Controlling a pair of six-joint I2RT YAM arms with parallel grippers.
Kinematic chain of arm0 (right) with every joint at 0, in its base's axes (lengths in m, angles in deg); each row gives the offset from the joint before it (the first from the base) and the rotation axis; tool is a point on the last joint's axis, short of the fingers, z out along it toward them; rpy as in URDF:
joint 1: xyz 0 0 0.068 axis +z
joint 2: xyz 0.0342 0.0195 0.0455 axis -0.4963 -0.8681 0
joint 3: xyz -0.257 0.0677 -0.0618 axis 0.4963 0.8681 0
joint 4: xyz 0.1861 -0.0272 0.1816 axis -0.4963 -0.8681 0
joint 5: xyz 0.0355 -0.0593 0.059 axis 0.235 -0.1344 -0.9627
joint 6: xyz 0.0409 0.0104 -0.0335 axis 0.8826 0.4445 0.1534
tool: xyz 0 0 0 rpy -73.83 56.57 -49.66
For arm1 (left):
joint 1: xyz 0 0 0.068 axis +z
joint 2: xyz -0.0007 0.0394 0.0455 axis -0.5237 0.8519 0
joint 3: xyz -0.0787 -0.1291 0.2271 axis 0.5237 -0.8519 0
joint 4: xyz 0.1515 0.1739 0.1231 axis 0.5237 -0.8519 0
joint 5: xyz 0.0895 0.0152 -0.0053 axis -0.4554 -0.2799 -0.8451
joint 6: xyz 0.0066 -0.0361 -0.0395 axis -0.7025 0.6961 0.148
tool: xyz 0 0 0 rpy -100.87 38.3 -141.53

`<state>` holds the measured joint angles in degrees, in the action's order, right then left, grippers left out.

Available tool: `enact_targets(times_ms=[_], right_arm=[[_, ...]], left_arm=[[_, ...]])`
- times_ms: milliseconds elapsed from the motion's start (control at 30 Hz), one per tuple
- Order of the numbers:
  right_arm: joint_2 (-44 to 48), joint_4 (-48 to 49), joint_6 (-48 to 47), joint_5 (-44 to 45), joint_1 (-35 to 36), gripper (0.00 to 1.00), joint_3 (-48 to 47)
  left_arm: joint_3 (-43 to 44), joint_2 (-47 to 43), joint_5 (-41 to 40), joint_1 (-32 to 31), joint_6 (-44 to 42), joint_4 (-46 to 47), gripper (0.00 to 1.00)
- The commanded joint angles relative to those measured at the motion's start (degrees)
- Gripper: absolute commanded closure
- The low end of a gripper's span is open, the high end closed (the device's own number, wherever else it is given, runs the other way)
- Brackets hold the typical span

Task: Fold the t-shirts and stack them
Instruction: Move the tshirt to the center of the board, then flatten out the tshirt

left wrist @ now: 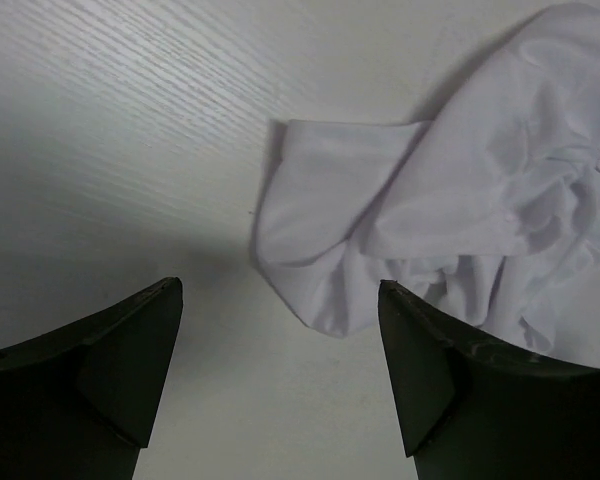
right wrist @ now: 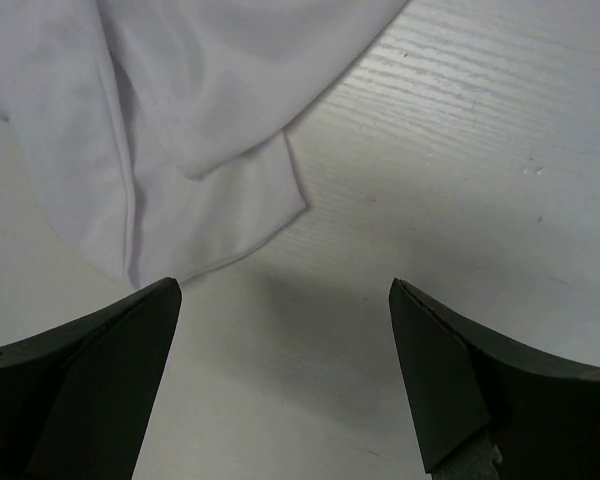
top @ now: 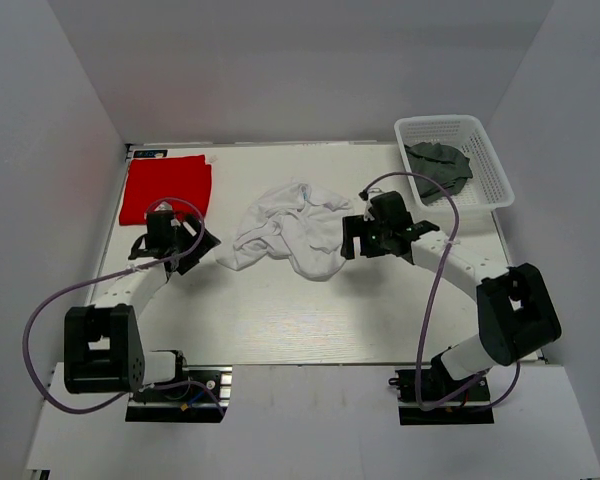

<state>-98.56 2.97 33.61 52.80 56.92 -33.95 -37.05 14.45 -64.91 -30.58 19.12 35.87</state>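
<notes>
A crumpled white t-shirt (top: pixel 292 228) lies in a heap at the middle of the table. The bright red t-shirt (top: pixel 166 187) is folded flat at the far left corner. A dark grey-green t-shirt (top: pixel 440 165) sits bunched inside the basket. My left gripper (top: pixel 204 244) hovers just left of the white heap, open and empty; in its wrist view (left wrist: pixel 279 284) a sleeve of the white t-shirt (left wrist: pixel 480 200) lies just ahead of the fingertips. My right gripper (top: pixel 352 240) is at the heap's right edge, also open and empty (right wrist: pixel 285 283), with a corner of the white t-shirt (right wrist: pixel 180 100) ahead on the left.
A white plastic lattice basket (top: pixel 485 160) stands at the far right corner. White walls close in the table (top: pixel 280 320) on three sides. Purple cables loop from both arms.
</notes>
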Motion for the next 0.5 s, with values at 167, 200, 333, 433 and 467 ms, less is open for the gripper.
enact_targets(times_ms=[167,200,333,433,467], right_arm=[[-5.9,4.0,3.0,9.1,2.2,0.1,-5.8],[-7.3,3.5,3.3,9.4,2.3,0.1,-7.8],[-12.6,5.5,3.9,13.9,2.3,0.1,-12.9],[-17.9,5.2,1.8,16.2,2.0,0.1,-20.2],[-19.0,5.4,-0.7,16.7,2.0,0.1,-21.3]], left_arm=[[5.8,10.3,-3.5,-3.0,1.8,1.0,0.14],[5.9,11.5,-3.5,-3.0,1.8,1.5,0.14],[8.4,16.7,-5.4,-5.2,0.8,0.4,0.23],[9.7,19.8,-7.2,-6.4,0.8,-0.2,0.39],[9.7,20.5,-7.8,-6.4,0.8,-0.7,0.47]])
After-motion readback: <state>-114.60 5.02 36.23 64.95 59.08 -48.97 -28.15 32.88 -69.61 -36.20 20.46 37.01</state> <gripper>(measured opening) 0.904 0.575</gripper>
